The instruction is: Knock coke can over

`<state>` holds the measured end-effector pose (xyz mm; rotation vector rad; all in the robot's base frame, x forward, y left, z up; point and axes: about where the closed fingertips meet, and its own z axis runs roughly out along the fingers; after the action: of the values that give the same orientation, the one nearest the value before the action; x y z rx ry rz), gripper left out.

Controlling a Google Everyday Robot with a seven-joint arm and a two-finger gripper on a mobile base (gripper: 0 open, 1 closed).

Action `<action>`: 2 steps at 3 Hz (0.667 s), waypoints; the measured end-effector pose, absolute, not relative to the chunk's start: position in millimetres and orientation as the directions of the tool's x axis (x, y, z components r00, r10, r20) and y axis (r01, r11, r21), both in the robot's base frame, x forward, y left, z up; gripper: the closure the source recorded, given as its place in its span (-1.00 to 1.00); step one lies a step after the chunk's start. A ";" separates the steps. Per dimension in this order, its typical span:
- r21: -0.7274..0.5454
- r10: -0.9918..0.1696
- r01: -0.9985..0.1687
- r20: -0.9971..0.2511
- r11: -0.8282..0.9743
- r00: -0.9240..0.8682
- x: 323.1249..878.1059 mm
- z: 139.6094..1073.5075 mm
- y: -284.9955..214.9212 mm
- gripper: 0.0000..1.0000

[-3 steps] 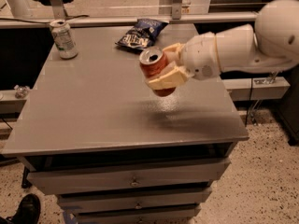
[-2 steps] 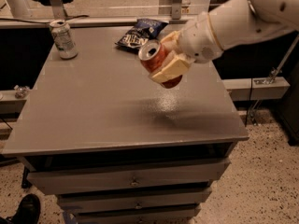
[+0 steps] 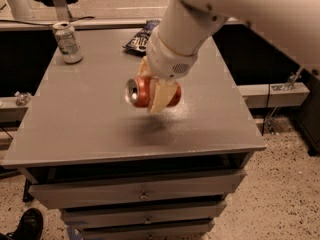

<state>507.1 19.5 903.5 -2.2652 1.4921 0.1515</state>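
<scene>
Your gripper (image 3: 153,87) over mid surface (image 3: 75,126), jaws clamped on coke can (image 3: 142,93); can horizontal, off surface, top pointing left

- The gripper (image 3: 152,93), above the middle of the worktop (image 3: 75,119), grips the coke can (image 3: 142,90); one of its fingers (image 3: 162,95) hides the can's midsection.
- The arm (image 3: 187,21) runs off the top and right edges and covers part of a dark snack bag (image 3: 139,38).
- A shoe (image 3: 29,225) is cropped at the lower left.
</scene>
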 end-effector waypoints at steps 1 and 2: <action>-0.244 -0.875 -0.867 -0.117 -0.434 0.470 503.0 871.9 10.8 1.00; -0.201 -0.876 -0.853 0.080 -0.481 0.475 512.2 847.7 -14.7 1.00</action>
<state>512.2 -14.7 847.7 -2.5813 1.5223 -0.2592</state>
